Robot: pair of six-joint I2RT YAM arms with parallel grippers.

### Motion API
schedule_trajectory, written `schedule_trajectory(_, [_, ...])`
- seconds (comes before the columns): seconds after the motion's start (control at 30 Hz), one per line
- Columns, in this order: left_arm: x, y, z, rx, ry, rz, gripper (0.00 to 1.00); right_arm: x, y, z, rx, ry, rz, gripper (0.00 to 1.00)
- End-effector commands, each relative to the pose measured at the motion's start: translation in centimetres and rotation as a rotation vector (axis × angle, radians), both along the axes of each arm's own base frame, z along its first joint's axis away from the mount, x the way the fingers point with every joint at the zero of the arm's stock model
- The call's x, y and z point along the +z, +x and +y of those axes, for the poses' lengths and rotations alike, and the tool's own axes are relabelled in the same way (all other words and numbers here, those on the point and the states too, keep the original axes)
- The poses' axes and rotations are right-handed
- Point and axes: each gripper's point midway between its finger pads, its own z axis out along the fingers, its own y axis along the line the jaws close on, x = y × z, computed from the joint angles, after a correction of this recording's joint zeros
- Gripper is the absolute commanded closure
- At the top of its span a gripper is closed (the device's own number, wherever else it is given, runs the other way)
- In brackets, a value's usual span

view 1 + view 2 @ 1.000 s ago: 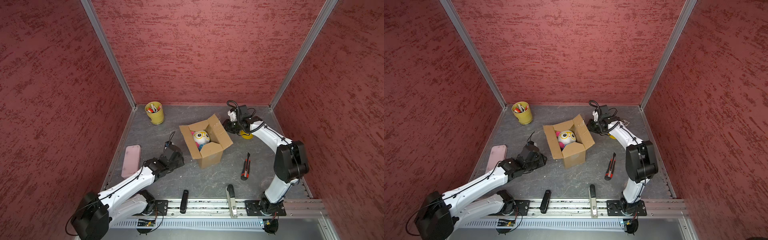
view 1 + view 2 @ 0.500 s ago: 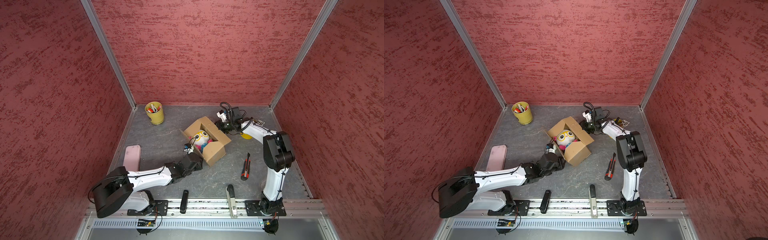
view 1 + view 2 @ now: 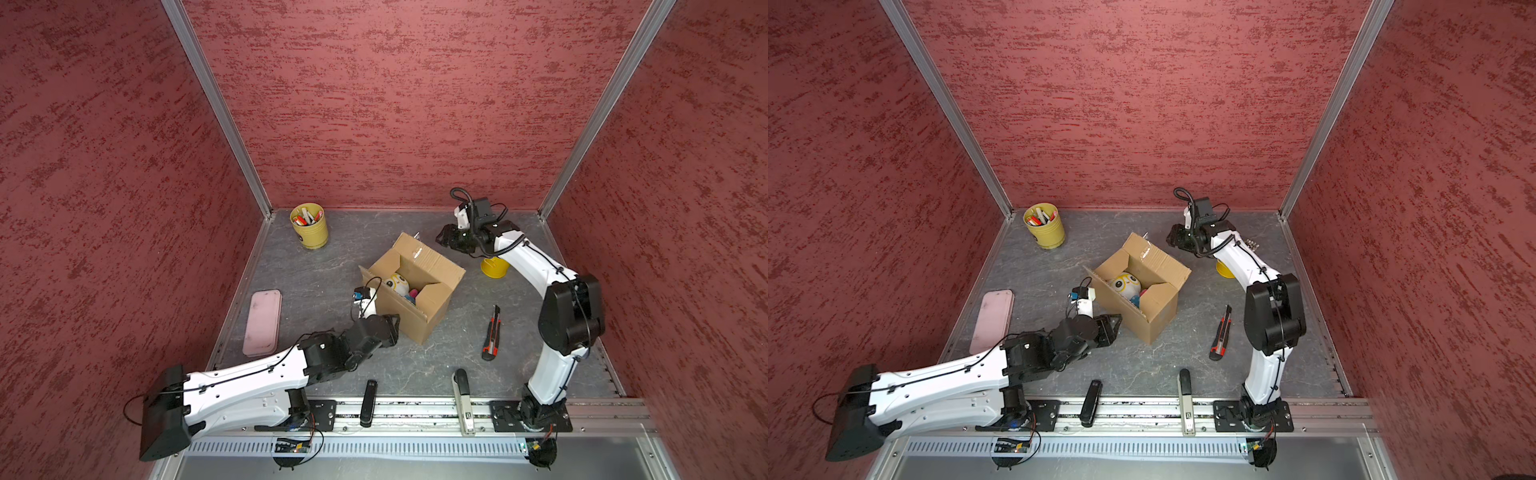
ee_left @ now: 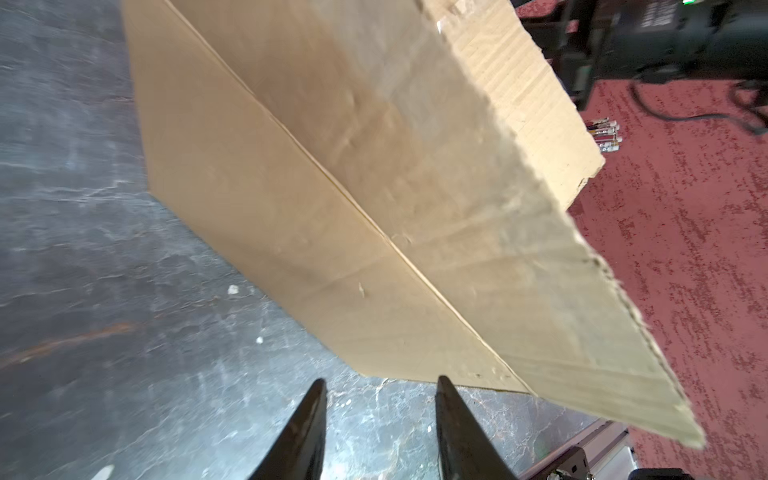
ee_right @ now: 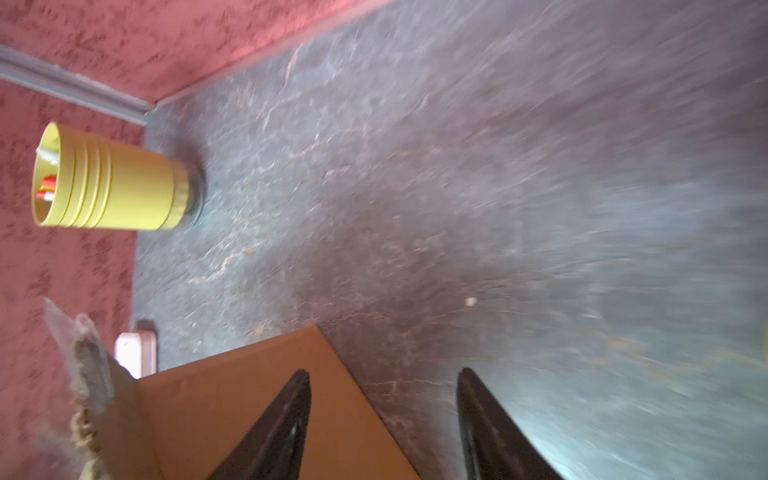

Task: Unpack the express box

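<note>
The express box stands open mid-table, a brown carton with its flaps spread. A round white owl toy lies inside it. My left gripper is raised at the box's near-left wall. In the left wrist view the left gripper is open and empty, its tips just short of the carton's bottom edge. My right gripper hovers at the far right flap. In the right wrist view that right gripper is open, one finger over the flap, holding nothing.
A yellow pen cup stands back left; a second yellow cup sits under my right arm. A pink case lies left. A red-black utility knife lies right of the box. Two staplers lie at the front rail.
My left arm swung in from the left to the box's near-left wall. The right gripper shifted slightly back by the far flap. The box turned slightly. Both sets of jaws have widened.
</note>
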Motion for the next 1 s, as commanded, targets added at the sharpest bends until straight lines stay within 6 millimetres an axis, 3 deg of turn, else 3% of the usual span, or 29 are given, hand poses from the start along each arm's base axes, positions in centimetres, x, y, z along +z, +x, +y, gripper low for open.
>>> schedule_trajectory(0.0, [0.8,-0.3,3.1,0.031,0.152,-0.013,0.5,4.8,-1.5,-3.5,-0.098,-0.129,-0.073,0.4])
schedule_trajectory(0.13, [5.9,1.0,4.5,-0.025,0.233,-0.099,0.28,7.0,-5.1,-4.7,-0.137,-0.197,-0.084,0.39])
schedule_trajectory(0.27, [10.1,3.7,4.6,-0.177,0.194,-0.091,0.0,7.6,-9.3,-3.6,-0.124,-0.179,-0.072,0.4])
schedule_trajectory(0.4, [12.6,7.3,4.4,-0.288,0.261,-0.078,0.0,7.2,-13.5,-1.1,-0.101,-0.145,-0.053,0.4])
schedule_trajectory(0.5, [13.6,9.1,2.3,-0.414,0.337,-0.106,0.0,5.9,-15.9,0.5,-0.092,-0.106,-0.026,0.38])
schedule_trajectory(0.57, [13.5,10.0,1.0,-0.486,0.384,-0.119,0.0,4.8,-17.1,1.3,-0.089,-0.083,-0.004,0.37])
schedule_trajectory(0.73, [11.0,11.7,-0.5,-0.596,0.568,-0.099,0.0,1.7,-19.4,2.9,-0.083,-0.033,0.054,0.35])
schedule_trajectory(0.97, [6.0,11.5,-1.5,-0.68,0.723,-0.044,0.0,-0.9,-20.1,4.0,-0.075,0.021,0.09,0.31])
